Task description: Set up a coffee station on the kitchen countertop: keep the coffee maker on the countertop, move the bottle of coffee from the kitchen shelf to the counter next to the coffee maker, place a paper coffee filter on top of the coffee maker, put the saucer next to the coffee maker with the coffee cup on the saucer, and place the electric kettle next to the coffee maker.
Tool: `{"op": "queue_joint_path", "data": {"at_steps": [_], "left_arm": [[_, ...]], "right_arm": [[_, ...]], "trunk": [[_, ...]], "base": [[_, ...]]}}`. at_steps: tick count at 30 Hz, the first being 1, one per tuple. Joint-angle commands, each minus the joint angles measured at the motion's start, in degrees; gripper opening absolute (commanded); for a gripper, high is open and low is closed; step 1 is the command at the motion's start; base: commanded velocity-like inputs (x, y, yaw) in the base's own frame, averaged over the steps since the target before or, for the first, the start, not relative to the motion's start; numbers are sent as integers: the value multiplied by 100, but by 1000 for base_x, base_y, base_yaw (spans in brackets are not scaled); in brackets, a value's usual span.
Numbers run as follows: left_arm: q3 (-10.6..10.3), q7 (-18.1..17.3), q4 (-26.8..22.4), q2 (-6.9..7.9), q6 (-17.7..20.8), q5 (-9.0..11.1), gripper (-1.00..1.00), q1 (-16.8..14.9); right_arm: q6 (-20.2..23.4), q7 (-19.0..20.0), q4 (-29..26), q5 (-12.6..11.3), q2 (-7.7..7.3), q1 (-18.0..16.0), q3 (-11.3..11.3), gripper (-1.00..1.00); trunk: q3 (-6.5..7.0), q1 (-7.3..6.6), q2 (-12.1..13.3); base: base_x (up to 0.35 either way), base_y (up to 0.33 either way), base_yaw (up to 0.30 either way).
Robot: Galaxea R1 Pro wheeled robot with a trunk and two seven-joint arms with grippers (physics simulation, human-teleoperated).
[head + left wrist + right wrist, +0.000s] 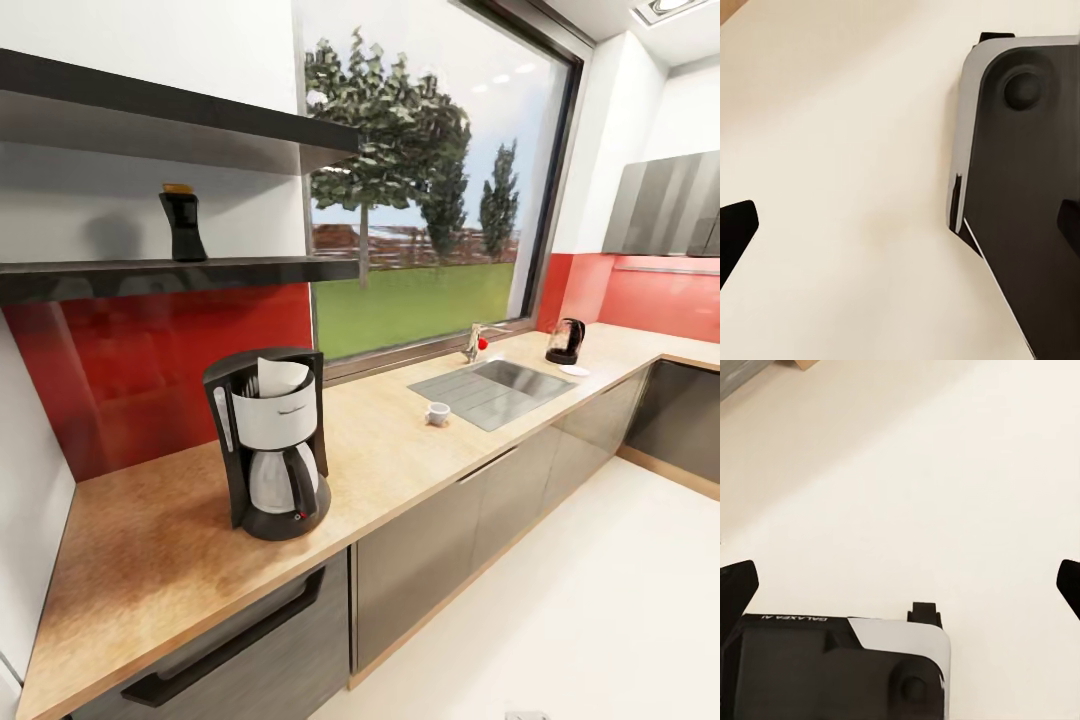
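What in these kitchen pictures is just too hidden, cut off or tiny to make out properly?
- Head view: the saucer by the kettle is a tiny white sliver; its details are too small to tell.
- Head view: the coffee cup is too small to show its inside.
- Head view: the paper filter is partly sunk in the coffee maker.
- Wrist views: all but the tips of each gripper's fingers is cut off by the picture edges.
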Motion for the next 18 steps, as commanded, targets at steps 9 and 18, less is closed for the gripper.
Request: {"op": "queue_joint_path", "data": {"at_steps": [9,18], "left_arm": [[18,16,0,-24,-250,18,100,-1],[12,19,0,-66,-256,22,100,-1]], "right_arm": [[33,-13,-2,-48,-1,10,46,100],[33,-27,-2,-48,-1,14,47,100]], "trunk": [[-2,2,-4],[-2,2,-4]], "base": [[137,-117,95],[205,-207,266]]}}
